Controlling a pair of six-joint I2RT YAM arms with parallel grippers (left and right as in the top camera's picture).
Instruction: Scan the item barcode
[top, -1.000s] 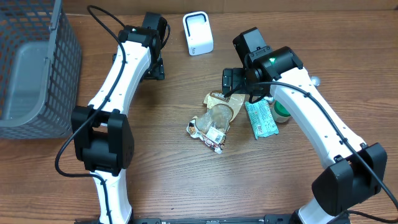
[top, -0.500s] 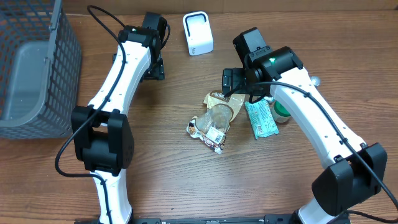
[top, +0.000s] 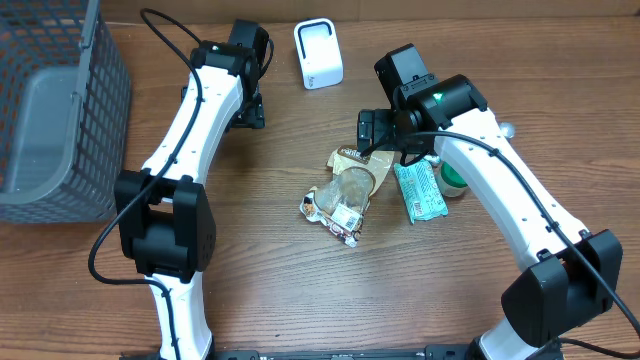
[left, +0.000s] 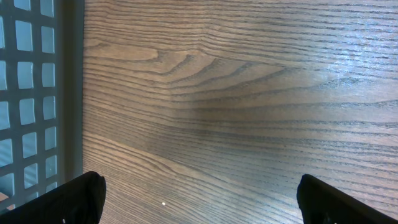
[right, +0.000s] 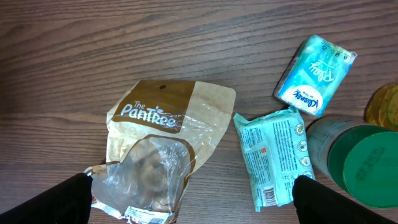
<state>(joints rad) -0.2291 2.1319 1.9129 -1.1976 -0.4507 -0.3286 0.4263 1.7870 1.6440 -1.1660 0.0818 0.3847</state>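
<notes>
Your right hand (right: 193, 193) hangs over the pile, spread wide, with nothing in it. Your left hand (left: 199, 199) is spread wide and empty too. It is over bare counter (top: 280, 280) near the basket (top: 50, 120), well apart from the pile.

I think the thing to scan is the bag (right: 155, 143). It lies flat and crumpled in the middle of the counter, right under your right hand. A green pack (right: 273, 155) lies just beside it. That one could be the item instead; I cannot tell for sure. A blue pack (right: 316, 74) and a jar (right: 360, 162) sit near the green pack.

The scanner (top: 318, 52) is the little white box at the back of the counter, between the two arms and apart from the pile.

To do this step well, come straight down on one thing only. Pinch the bag by its top edge, where the paper looks flat. Keep to the left end of that edge, away from the green pack, so you will not drag both. The bag looks thin and soft, so close gently and lift slowly, because it may flop. Look for its white label (top: 347, 214) at the crumpled end and do not cover it. Then you can turn that label to face the scanner.
</notes>
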